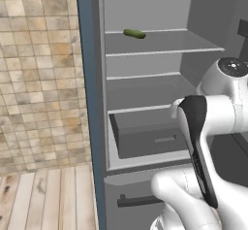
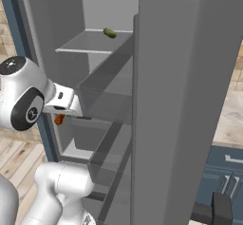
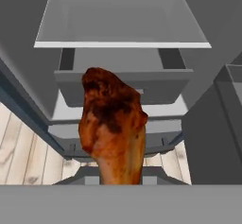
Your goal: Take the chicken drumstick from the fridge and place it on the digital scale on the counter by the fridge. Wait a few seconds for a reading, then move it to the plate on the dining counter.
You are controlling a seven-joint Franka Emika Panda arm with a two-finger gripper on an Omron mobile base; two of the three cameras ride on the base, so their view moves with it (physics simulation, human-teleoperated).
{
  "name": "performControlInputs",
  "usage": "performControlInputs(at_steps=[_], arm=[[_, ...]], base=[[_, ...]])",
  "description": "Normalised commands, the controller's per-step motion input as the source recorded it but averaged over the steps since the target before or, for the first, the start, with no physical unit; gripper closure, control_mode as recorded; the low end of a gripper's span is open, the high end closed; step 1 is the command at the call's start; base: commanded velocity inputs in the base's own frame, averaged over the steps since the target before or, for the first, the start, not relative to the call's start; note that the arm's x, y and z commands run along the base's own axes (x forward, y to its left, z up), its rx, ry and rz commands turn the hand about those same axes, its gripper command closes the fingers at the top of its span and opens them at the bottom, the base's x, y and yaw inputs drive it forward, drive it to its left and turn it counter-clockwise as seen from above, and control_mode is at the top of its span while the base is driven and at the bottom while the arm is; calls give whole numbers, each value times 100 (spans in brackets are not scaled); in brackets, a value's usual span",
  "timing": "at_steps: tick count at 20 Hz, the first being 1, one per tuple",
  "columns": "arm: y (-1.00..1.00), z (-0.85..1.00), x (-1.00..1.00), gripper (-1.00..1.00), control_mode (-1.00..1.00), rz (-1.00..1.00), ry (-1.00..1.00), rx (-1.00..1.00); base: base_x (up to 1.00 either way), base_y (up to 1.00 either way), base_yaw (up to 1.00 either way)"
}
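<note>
The end effector [image 2: 60, 118] is closed tight on the chicken drumstick [image 3: 112, 124], which it holds in front of the open fridge [image 1: 145, 93]. In the hand view the drumstick rises from the bottom edge, its thick browned end uppermost, and behind it lie a pale shelf [image 3: 122, 43] and the grey drawer [image 3: 163, 83] below that shelf. The right base view shows a small orange piece of the meat [image 2: 59, 119] under the white hand, level with the drawer and clear of every shelf — it rests on nothing. A green cucumber [image 1: 134, 33] lies on the top shelf [image 1: 164, 49], toward its back left corner, well above the hand. To the left of the fridge stand a tan tiled wall [image 1: 43, 73] and a wooden floor [image 1: 48, 200].
</note>
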Motion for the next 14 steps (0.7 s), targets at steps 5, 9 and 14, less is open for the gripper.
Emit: performControlInputs(at_steps=[5,9,14], arm=[[0,0,0,100,-100,0,0,0],[0,0,0,100,-100,0,0,0],[0,0,0,100,-100,0,0,0]], base=[[0,0,0],[0,0,0],[0,0,0]])
